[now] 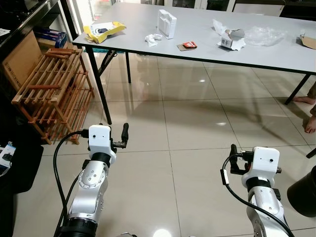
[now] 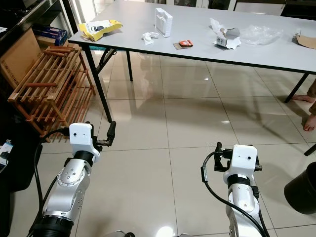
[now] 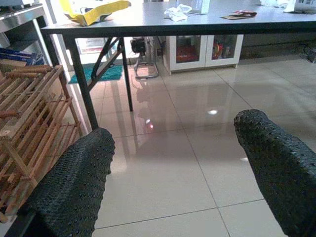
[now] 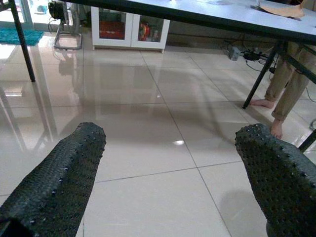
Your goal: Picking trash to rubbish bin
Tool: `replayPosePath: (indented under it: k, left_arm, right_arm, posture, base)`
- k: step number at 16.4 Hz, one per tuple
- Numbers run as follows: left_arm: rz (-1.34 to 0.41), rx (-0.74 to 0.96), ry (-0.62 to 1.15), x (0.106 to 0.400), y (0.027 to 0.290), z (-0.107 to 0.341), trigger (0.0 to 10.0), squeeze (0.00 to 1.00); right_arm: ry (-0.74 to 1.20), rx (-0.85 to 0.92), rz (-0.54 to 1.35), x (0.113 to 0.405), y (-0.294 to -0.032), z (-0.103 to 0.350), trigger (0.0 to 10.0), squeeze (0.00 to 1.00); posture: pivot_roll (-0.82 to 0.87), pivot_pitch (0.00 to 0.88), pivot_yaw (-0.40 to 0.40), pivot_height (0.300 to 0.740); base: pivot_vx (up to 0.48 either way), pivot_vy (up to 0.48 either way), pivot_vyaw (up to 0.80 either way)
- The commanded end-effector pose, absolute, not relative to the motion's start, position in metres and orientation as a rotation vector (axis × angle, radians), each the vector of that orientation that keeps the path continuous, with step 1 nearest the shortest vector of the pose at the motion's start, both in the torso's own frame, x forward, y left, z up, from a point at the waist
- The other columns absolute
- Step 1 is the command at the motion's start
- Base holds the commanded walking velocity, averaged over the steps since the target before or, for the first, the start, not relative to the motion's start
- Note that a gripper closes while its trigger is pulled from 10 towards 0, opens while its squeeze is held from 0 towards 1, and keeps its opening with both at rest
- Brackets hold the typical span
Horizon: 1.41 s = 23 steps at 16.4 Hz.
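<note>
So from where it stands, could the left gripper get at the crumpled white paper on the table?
Probably not yet. The left gripper, open, hangs at about table height, and the crumpled white paper lies well ahead on the table. Nothing blocks the way.

Grey table [image 1: 197, 49] carries yellow bag [image 1: 102, 30], white box [image 1: 167, 23], crumpled paper [image 1: 152, 39], red packet [image 1: 188, 45], clear plastic [image 1: 263, 34].

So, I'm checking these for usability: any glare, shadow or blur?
Eye views: sharp, with ceiling-light glare spots on the glossy floor and the table casting a soft shadow beneath. Left wrist view: fingers close and soft, floor reflecting light. Right wrist view: dimmer, with a small glare spot on the tiles.
</note>
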<state>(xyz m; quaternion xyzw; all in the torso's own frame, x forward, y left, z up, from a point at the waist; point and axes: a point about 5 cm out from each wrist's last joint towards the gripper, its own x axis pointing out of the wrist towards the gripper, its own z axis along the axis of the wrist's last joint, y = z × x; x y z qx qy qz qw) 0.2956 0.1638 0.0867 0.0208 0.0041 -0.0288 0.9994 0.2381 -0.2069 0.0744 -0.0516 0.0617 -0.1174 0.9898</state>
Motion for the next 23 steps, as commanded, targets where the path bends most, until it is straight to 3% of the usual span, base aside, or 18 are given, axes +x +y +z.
replayPosePath:
  k: [1, 8, 13, 21, 23]
  left_arm:
    - [-0.064, 0.045, 0.014, 0.296, 0.162, 0.085, 10.0, 0.00]
    - [-0.038, 0.051, -0.012, 0.297, 0.166, 0.090, 10.0, 0.00]
    - [0.063, 0.056, -0.097, 0.308, 0.186, 0.111, 10.0, 0.00]
    - [0.054, 0.025, -0.025, 0.307, 0.180, 0.097, 10.0, 0.00]
    - [0.040, 0.025, -0.012, 0.307, 0.178, 0.095, 10.0, 0.00]
  right_arm:
    - [0.134, -0.107, -0.254, 0.236, -0.211, 0.072, 10.0, 0.00]
    - [0.111, -0.097, -0.249, 0.241, -0.206, 0.079, 10.0, 0.00]
    - [0.053, -0.149, -0.269, 0.251, -0.211, 0.096, 10.0, 0.00]
    - [0.063, -0.109, -0.228, 0.250, -0.203, 0.093, 10.0, 0.00]
    - [0.066, -0.182, -0.174, 0.249, -0.198, 0.092, 10.0, 0.00]
  posture:
    - [-0.08, 0.080, 0.007, 0.740]
    - [-0.08, 0.080, 0.009, 0.740]
    - [-0.08, 0.080, 0.008, 0.740]
    - [-0.08, 0.076, 0.002, 0.740]
    - [-0.08, 0.077, 0.002, 0.740]
  base:
    - [0.000, 0.000, 0.00]
    - [0.000, 0.000, 0.00]
    - [0.000, 0.000, 0.00]
    - [0.000, 0.000, 0.00]
    - [0.000, 0.353, 0.00]
